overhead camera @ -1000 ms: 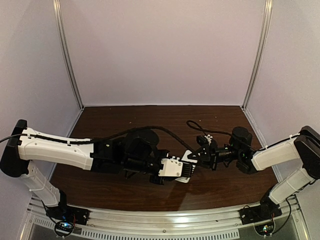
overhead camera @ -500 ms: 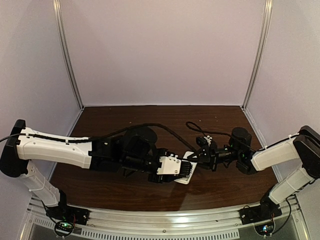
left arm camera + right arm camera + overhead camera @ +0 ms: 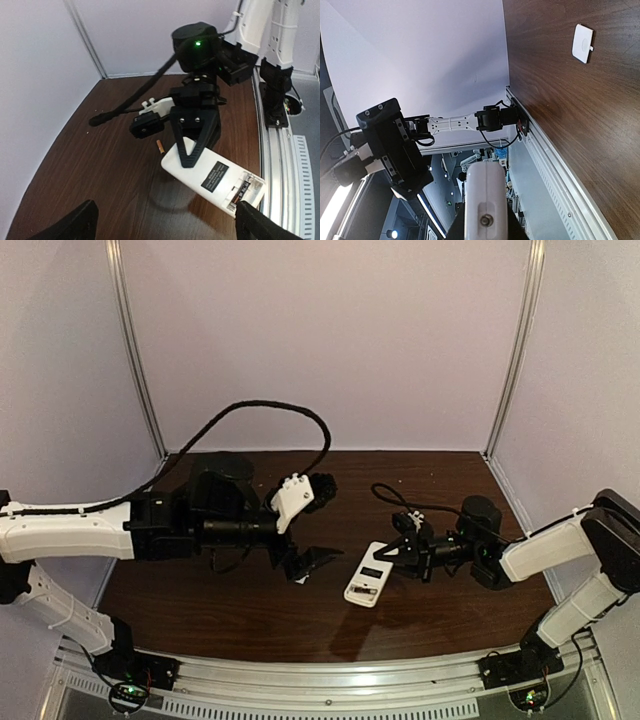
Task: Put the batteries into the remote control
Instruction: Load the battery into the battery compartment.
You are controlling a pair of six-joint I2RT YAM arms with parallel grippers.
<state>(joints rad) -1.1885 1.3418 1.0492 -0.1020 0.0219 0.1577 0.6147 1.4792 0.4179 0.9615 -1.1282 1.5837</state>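
— What sat nearest the left arm's camera?

— Its own left gripper [image 3: 165,215], fingers [image 3: 80,222] spread wide apart with nothing between them. I judged it was left free on purpose, ready to fetch a battery.

— And just past that?

— The remote [image 3: 200,170], lifted clear of the table [image 3: 90,170] with its plain back turned up. The battery recess [image 3: 246,187] lay uncovered at the near end, aimed toward the left arm. I took that as the reason for the pose, so the free arm could reach straight in. Something dark showed inside the recess, but I could not tell whether it was a battery.

— What kept it up there?

— The right gripper [image 3: 190,150], clamped on the remote's far end with one finger lying across its back. Gripping there left the recess end unblocked.

— Any battery in sight?

— The orange battery [image 3: 160,146] lay on the table just beside the right gripper, beyond the remote's far corner, so it was not loaded yet. The dark one I could not find.

— And farthest off?

— The cover [image 3: 582,43], flat on the table in the right wrist view, well apart from the work. It was out of the way there, and I guessed it would go on last.
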